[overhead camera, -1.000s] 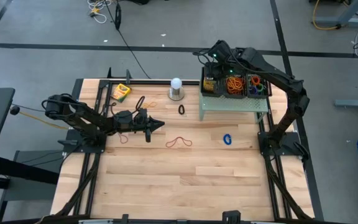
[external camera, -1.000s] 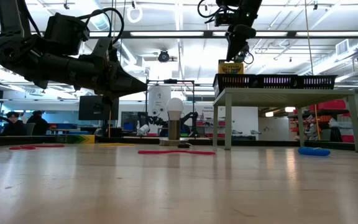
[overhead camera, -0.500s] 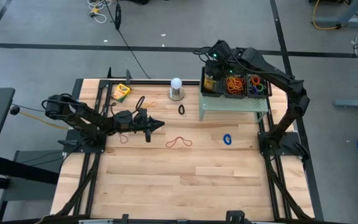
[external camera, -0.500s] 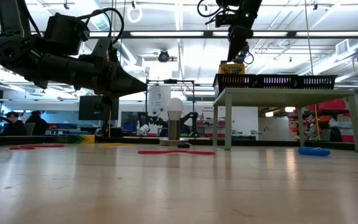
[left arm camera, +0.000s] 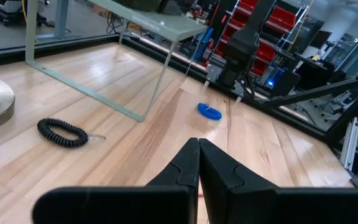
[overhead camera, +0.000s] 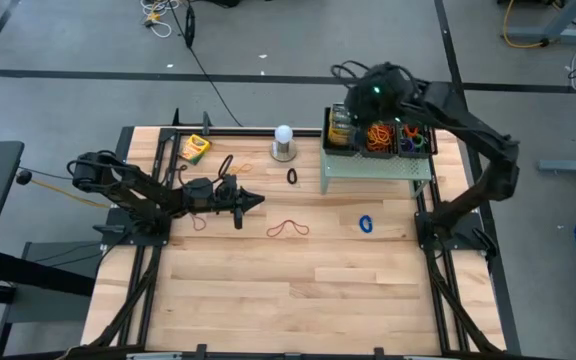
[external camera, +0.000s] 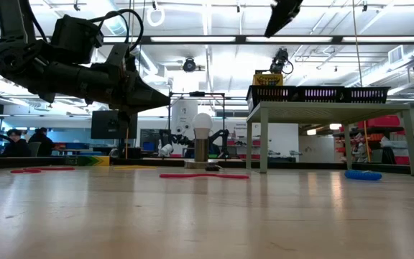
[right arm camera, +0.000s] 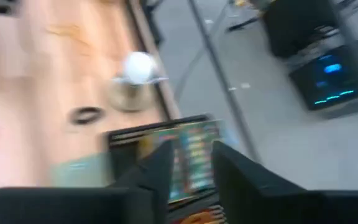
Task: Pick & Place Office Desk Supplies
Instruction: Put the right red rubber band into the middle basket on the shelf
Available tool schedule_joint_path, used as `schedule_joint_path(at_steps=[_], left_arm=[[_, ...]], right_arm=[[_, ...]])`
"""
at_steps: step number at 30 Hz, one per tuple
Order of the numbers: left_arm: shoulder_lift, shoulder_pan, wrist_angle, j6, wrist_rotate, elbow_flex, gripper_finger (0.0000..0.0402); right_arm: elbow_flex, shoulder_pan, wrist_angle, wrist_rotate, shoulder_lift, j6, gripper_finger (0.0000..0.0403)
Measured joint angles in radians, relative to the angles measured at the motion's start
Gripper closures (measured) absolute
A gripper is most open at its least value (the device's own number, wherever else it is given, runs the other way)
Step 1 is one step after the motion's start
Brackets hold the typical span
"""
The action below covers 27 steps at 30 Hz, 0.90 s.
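A yellow-and-green crayon box (overhead camera: pixel 339 128) stands upright in the leftmost of the black mesh baskets (overhead camera: pixel 415 152) on the pale green riser; the low view shows the crayon box (external camera: pixel 267 78) sticking up above the basket rim. My right gripper (right arm camera: pixel 191 149) is open and hovers above that box, touching nothing. The other baskets hold rubber bands (overhead camera: pixel 377 137). A second crayon box (overhead camera: pixel 198 147) lies near the table's far left. My left gripper (overhead camera: pixel 256 200) is shut and empty above the table's left middle. Loose bands lie flat on the table: black (overhead camera: pixel 292 176), blue (overhead camera: pixel 367 223), red-orange (overhead camera: pixel 288 229), orange (overhead camera: pixel 226 165).
The white ball on its metal base (overhead camera: pixel 284 141) stands just left of the riser (overhead camera: pixel 376 166). The riser's legs (left arm camera: pixel 146 93) and top plate block the far right corner. Bare wood (overhead camera: pixel 298 290) fills the near half of the table.
My right gripper has opened partway and risen well above the baskets. The box stays standing in the leftmost basket. My left arm has kept still.
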<state>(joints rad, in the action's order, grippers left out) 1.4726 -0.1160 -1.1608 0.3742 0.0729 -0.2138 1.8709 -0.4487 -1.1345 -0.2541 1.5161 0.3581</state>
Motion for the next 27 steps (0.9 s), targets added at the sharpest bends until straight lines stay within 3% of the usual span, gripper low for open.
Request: schedule_joint_path(at_steps=[3,6,11,15,22,27], left_arm=[[0.000,0.033,0.028,0.003,0.065,0.012,0.0395],[0.001,0.088,-0.022,-0.034,0.116,0.037,0.0396],[0.000,0.157,-0.140,-0.049,0.133,0.110,0.0397],[0.000,0.170,-0.197,-0.014,0.128,0.177,0.0398],[0.000,0.168,-0.218,0.013,0.105,0.208,0.0397],[0.000,0.168,-0.212,0.003,0.103,0.208,0.0396]], right_arm=[[-0.044,0.090,-0.018,0.029,-0.037,-0.132,0.0340],[-0.204,0.218,0.069,0.038,-0.084,-0.250,0.0392],[-0.531,0.459,0.412,0.044,-0.135,-0.511,0.0396],[-0.695,0.586,0.663,0.036,-0.070,-0.708,0.0395],[-0.716,0.627,0.763,0.036,0.155,-0.926,0.0393],[-0.664,0.595,0.766,0.057,0.289,-0.982,0.0352]])
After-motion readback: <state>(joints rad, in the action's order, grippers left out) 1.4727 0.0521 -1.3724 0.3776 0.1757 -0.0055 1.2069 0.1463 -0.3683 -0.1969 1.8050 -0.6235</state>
